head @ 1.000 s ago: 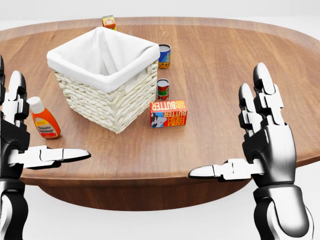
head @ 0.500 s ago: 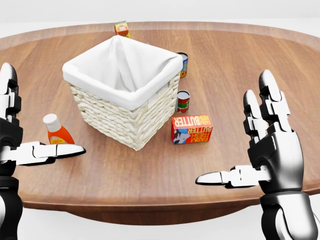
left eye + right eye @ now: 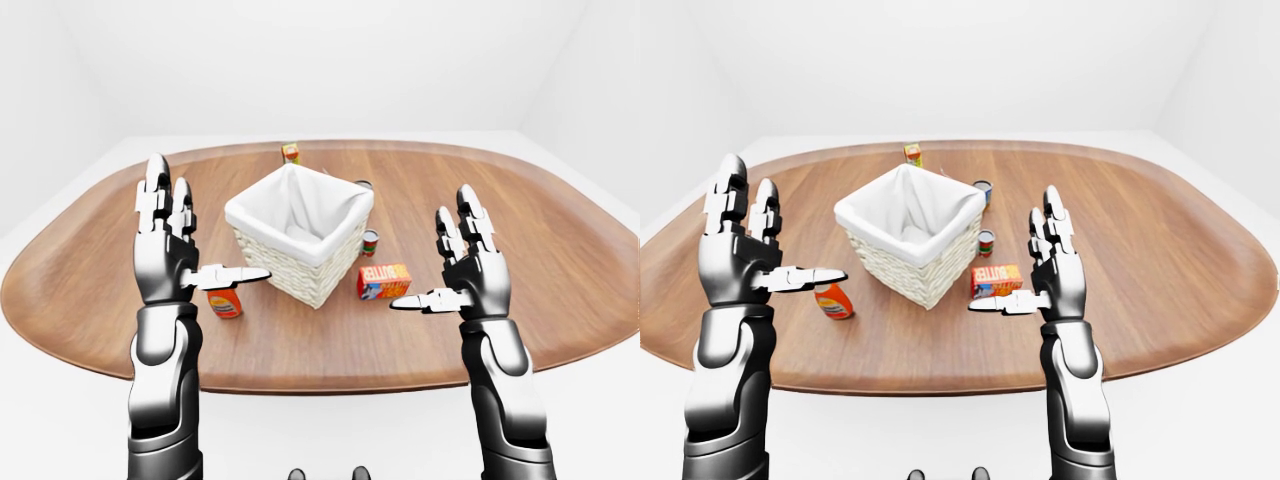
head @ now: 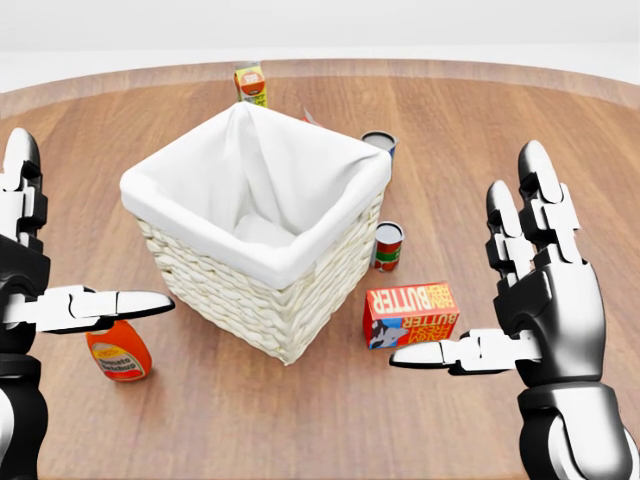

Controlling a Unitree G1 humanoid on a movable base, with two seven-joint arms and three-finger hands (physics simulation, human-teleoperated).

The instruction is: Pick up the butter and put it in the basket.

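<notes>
The butter [image 4: 411,314] lies on the tabletop [image 4: 520,120], label side up, just beside the basket [image 4: 262,225] at about its 4 o'clock in the head view, and apart from it. At the butter's 4 o'clock hangs the right hand [image 4: 525,300], released, fingers upright and thumb pointing left, its thumb tip just below the box in the picture; it grasps nothing. The basket is wicker with a white cloth liner and stands with one corner toward the view's bottom. A small can [image 4: 388,246] stands upright at the butter's 12 o'clock, close to the basket's right wall, and a second can [image 4: 379,143] shows farther up, partly behind the basket's rim. A small carton [image 4: 250,84] stands at the basket's 12 o'clock, well apart. A ketchup bottle [image 4: 118,355] lies at the basket's 8 o'clock. Above it hangs the left hand [image 3: 172,250], likewise released, thumb pointing right, empty.
</notes>
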